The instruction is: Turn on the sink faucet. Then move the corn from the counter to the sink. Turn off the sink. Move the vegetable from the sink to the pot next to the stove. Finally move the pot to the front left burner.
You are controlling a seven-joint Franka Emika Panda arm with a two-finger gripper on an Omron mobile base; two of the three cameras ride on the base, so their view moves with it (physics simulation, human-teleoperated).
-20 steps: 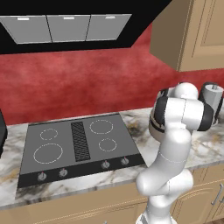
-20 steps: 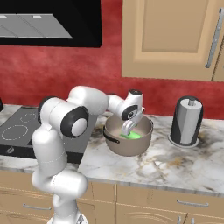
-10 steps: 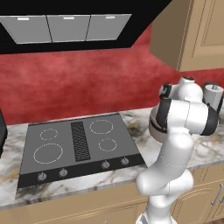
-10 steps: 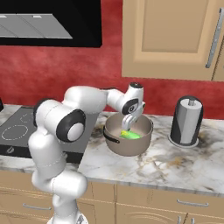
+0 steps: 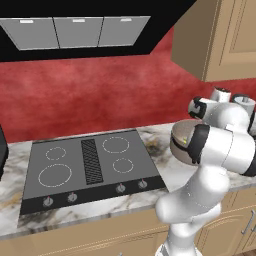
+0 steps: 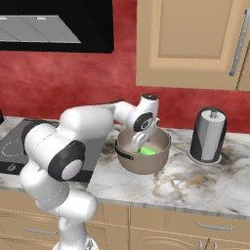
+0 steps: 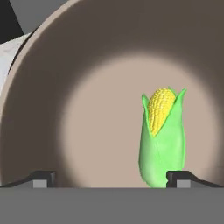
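Dark, my two fingertips [image 7: 43, 179] are standing wide apart at the near edge of my view, gripping nothing. I am holding my gripper [image 6: 139, 144] over the wide round grey-brown metal pot [image 6: 128, 158] with my jaws spread, because the small yellow cob with its bright green husk [image 7: 162, 134] is lying loose on the pot's floor, just ahead of my right fingertip. Being free of the corn lets me go for the pot itself, I judge. Beyond, the white-grey veined marble counter [image 6: 171, 188] is carrying the pot, and the flat black cooktop with white rings [image 5: 90, 165] is waiting alongside, its front left burner [image 5: 54, 175] bare.
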